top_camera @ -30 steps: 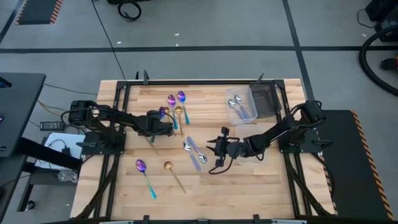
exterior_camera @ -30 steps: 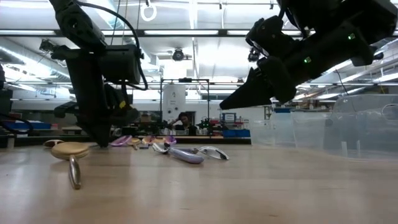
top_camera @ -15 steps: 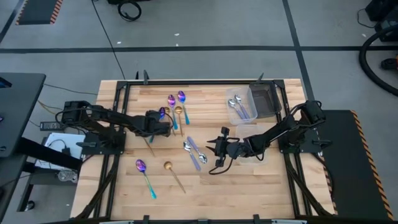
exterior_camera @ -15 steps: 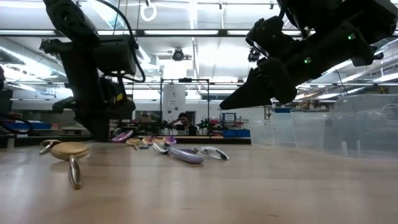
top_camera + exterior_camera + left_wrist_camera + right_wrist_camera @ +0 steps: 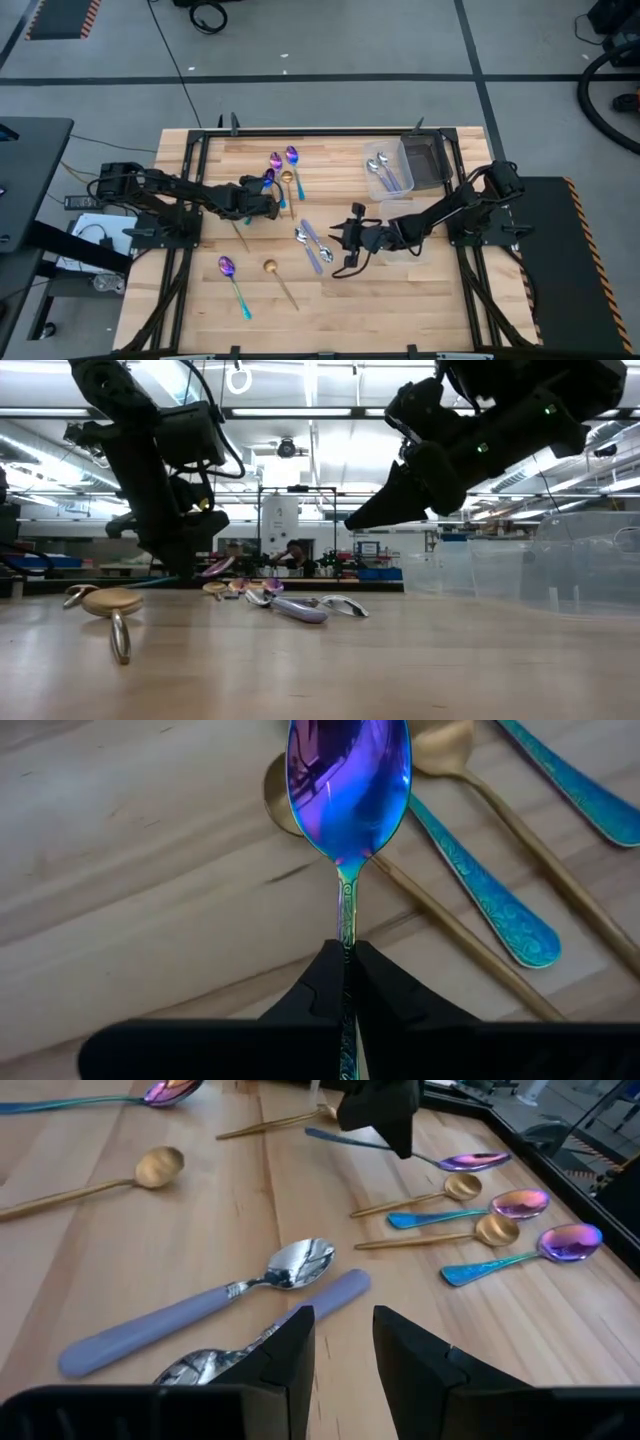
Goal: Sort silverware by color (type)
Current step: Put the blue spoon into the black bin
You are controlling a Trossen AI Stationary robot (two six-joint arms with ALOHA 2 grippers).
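Left of frame centre, the left tool [image 5: 262, 196] clamped an iridescent spoon [image 5: 348, 792] by its handle above the counter [image 5: 400, 290]; right tool [image 5: 340, 238] gaped empty.

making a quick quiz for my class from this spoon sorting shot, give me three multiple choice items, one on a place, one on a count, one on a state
1. Where do the two lilac-handled spoons lie?
A. mid-table, before the right pincer
B. inside the clear container
C. off the table

2. How many spoons are in the clear container?
A. none
B. two
C. five

3. The left pincer is:
A. open, empty
B. shut on the purple spoon
C. out of sight

Key: 1 A, the high view shows them just ahead of the right pincer. 2 B, two silver bowls show there. 3 B, its fingers clamp the purple spoon by the handle.
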